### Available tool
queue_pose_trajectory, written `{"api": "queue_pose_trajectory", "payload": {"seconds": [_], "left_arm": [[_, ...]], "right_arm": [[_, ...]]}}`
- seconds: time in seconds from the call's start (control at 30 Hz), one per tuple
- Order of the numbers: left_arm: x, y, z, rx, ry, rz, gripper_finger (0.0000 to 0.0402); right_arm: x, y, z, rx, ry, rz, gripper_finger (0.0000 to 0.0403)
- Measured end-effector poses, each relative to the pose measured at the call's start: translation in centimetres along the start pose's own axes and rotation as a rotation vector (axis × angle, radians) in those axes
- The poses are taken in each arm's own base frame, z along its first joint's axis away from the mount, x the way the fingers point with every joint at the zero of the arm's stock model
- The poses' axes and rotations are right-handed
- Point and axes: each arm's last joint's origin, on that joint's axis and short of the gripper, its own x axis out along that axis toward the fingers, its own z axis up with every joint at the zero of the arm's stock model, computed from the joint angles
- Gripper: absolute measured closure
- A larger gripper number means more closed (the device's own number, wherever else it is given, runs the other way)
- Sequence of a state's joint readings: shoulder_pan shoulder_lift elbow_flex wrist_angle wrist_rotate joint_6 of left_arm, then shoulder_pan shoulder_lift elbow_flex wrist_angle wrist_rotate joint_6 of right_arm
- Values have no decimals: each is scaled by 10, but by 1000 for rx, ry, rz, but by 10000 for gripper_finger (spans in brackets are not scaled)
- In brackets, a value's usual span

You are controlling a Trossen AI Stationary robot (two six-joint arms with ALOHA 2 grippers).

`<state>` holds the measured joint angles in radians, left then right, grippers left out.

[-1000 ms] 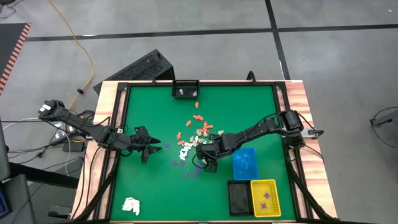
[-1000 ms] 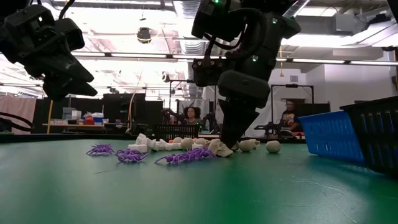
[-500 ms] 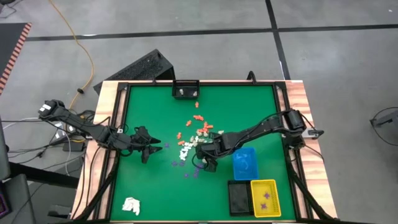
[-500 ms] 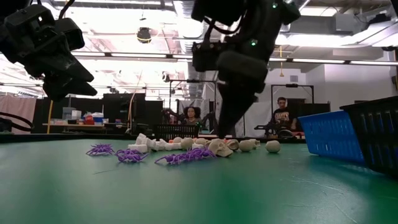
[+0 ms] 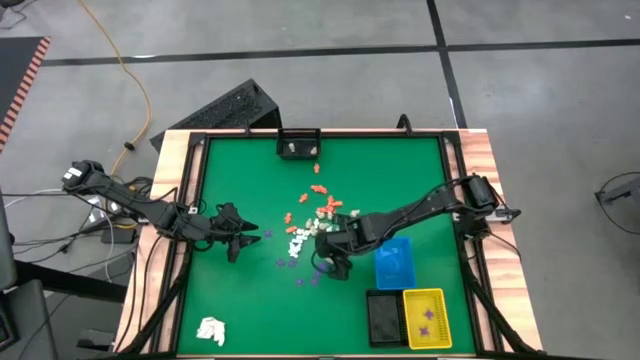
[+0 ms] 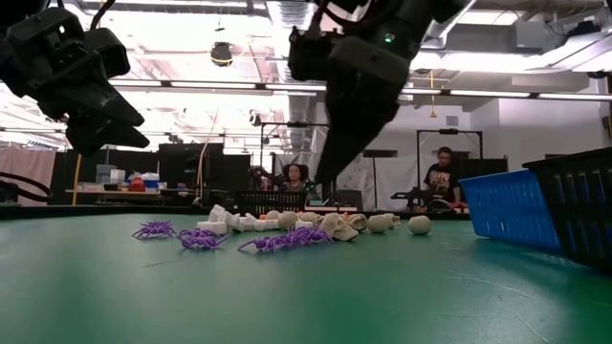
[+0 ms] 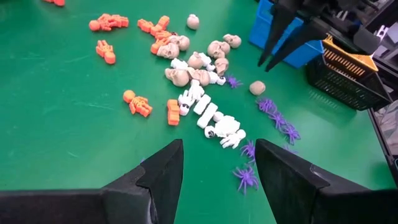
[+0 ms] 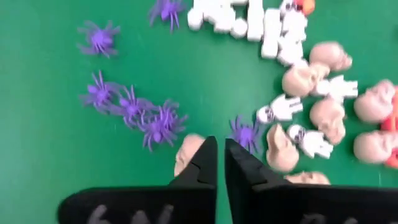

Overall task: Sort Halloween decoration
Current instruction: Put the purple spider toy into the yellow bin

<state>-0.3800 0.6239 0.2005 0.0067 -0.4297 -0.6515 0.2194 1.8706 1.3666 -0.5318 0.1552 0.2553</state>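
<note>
The Halloween decoration (image 5: pixel 312 232) is scattered mid-table on the green table (image 5: pixel 250 180). The right gripper (image 8: pixel 221 163) is held nearest, nothing gripped, jaws slightly parted; a purple spider (image 8: pixel 245 134) lies just ahead. The left gripper (image 7: pixel 214 165) is parked half open, farther off.

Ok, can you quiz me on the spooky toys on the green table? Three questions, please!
1. True or false: the yellow tray has purple spiders in it.
2. Which tray is closest to the right gripper? A: the blue tray. B: the black one. C: the yellow one.
3. What colour are the little skulls in the pile?

Key: 1 true; 2 A; 3 cream.
</note>
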Motion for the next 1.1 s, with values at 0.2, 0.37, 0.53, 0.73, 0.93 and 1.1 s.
{"api": "queue_pose_trajectory", "payload": {"seconds": [0.2, 0.37, 0.53, 0.73, 0.93, 1.1], "left_arm": [[0, 0, 0, 3, -1, 1, 213], [0, 0, 0, 3, -1, 0, 213], [0, 0, 0, 4, 0, 1, 213], [0, 0, 0, 3, 1, 0, 213], [0, 0, 0, 3, 0, 1, 213], [0, 0, 0, 4, 0, 2, 213]], "right_arm": [[2, -12, 6, 32, -32, -8, 308], [2, -13, 8, 37, -43, 11, 288], [12, -11, 5, 33, -22, 6, 284], [33, -11, -2, 31, 35, -8, 284], [33, -14, -3, 33, 53, -17, 284], [39, -16, -5, 34, 63, -23, 284]]}}
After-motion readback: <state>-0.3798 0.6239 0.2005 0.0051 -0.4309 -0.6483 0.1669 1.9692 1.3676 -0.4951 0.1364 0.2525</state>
